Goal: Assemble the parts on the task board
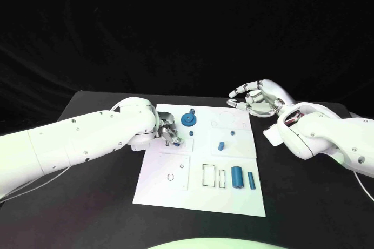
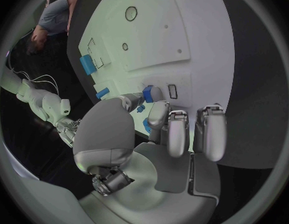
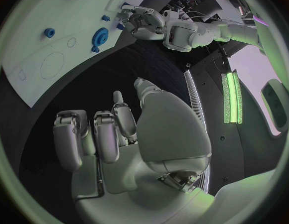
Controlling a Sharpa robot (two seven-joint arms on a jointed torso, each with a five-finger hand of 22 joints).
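two blue cylinders [image 1: 242,179] lie nearest me on the white board [image 1: 175,192]. farther on, my left hand [image 1: 167,131] pinches a small blue peg [image 2: 148,93]: light, hard, slippery i judge, best held by its sides. my right hand [image 1: 257,98] hovers empty, fingers apart.

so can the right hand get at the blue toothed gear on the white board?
Probably yes: the right hand hovers empty off the white board's far corner, with bare board between it and the blue gear; the left hand works nearby.
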